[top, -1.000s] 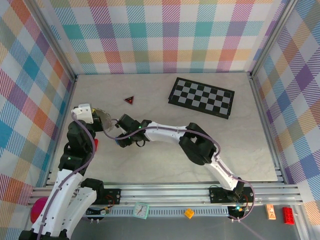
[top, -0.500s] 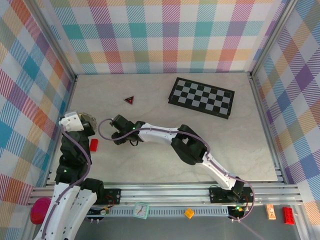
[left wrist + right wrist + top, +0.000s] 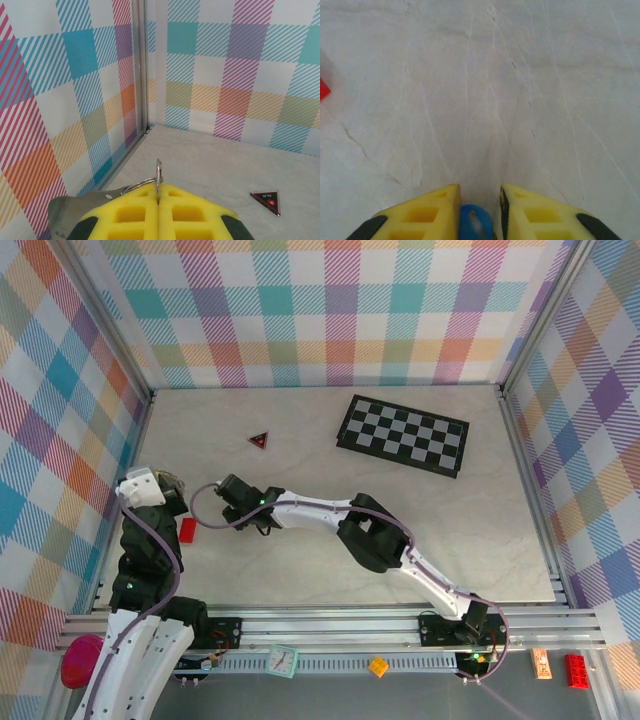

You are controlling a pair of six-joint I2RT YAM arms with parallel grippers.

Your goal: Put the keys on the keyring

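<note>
My left gripper (image 3: 158, 189) is shut on the keyring (image 3: 158, 172). One silvery link stands upright out of the yellow pads, and a second link curves off to the left. In the top view the left gripper (image 3: 163, 487) is beside the left wall. My right gripper (image 3: 480, 192) hangs low over the marble table with the blue key (image 3: 475, 223) between its yellow fingers; the blue head rests against the left finger. From above, the right gripper (image 3: 232, 498) reaches far left, close to the left gripper. The green key is out of view.
A small red triangle (image 3: 259, 440) lies further back on the table, also seen as the red triangle (image 3: 265, 200) from the left wrist. A red brick (image 3: 187, 530) lies between the arms. A checkerboard (image 3: 403, 435) lies at the back right. The left wall (image 3: 75, 100) is close.
My left arm has pulled back toward the left wall with the keyring. The right gripper has moved only a little and is closing on the blue key.
</note>
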